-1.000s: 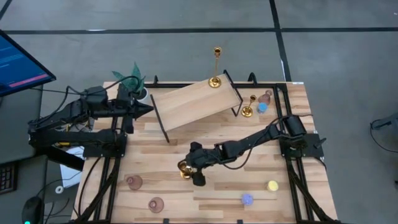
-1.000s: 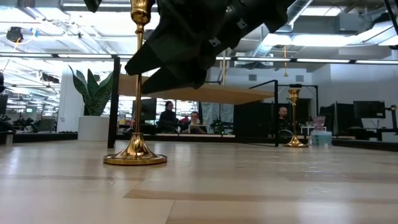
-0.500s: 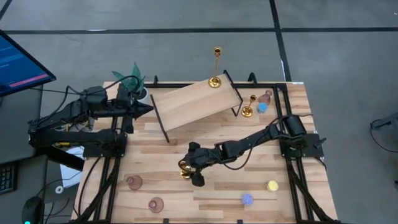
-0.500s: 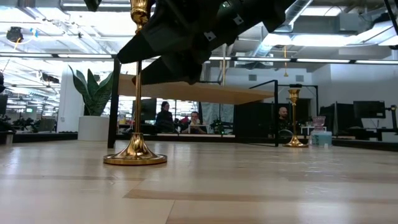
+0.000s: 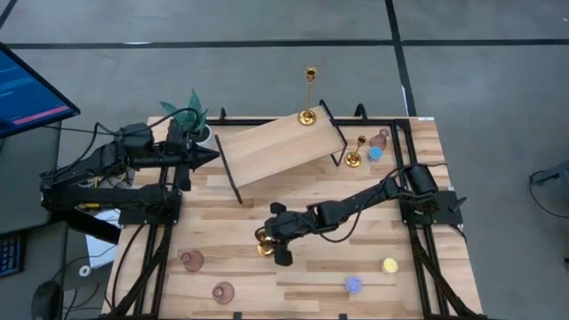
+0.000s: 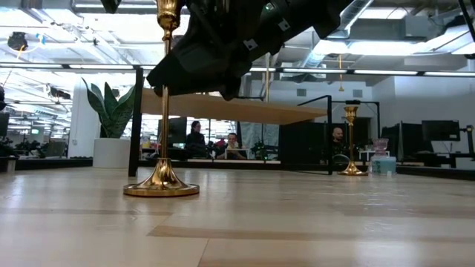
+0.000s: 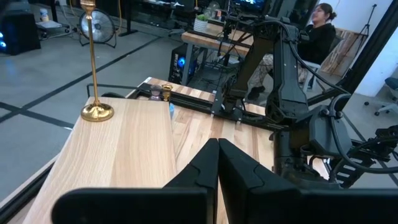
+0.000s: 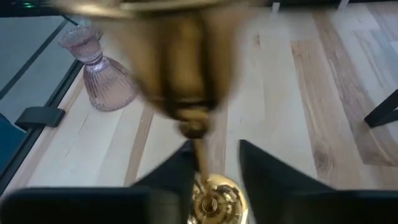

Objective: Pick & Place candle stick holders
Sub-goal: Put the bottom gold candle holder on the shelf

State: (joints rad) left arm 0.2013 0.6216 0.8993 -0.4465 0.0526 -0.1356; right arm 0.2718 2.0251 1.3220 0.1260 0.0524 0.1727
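A gold candlestick (image 5: 264, 243) stands upright on its round base (image 6: 161, 188) on the table's near middle. My right gripper (image 5: 270, 245) is open, with one finger on either side of the thin stem (image 8: 199, 155), below the cup. A taller gold candlestick (image 5: 308, 96) stands on a raised wooden shelf (image 5: 276, 147). A short one (image 5: 354, 153) stands on the table to the shelf's right. Pink bulbous holders sit at the near left (image 5: 191, 260), (image 5: 222, 292) and the far right (image 5: 380, 138). My left gripper (image 5: 213, 156) is shut and empty at the shelf's left end. My right gripper has the candlestick's stem (image 8: 199, 163) between its open fingers, coming slanted downward from the table's right. The stem lies close against one finger (image 8: 180, 165) and clear of the other (image 8: 261, 165). I cannot tell whether that finger touches it. The candlestick stands on the table.
A potted plant (image 5: 187, 116) stands at the far left. Small blue lights (image 5: 374, 153), (image 5: 354, 285) and a yellow one (image 5: 389, 265) lie on the right side. The shelf stands on black legs (image 5: 233, 182). People sit in the room beyond the table.
My right gripper has shifted a little toward the table's left edge, so that its fingers stand around the candlestick's stem. In the low view its fingers sit higher than before. The candlestick has stayed upright in place.
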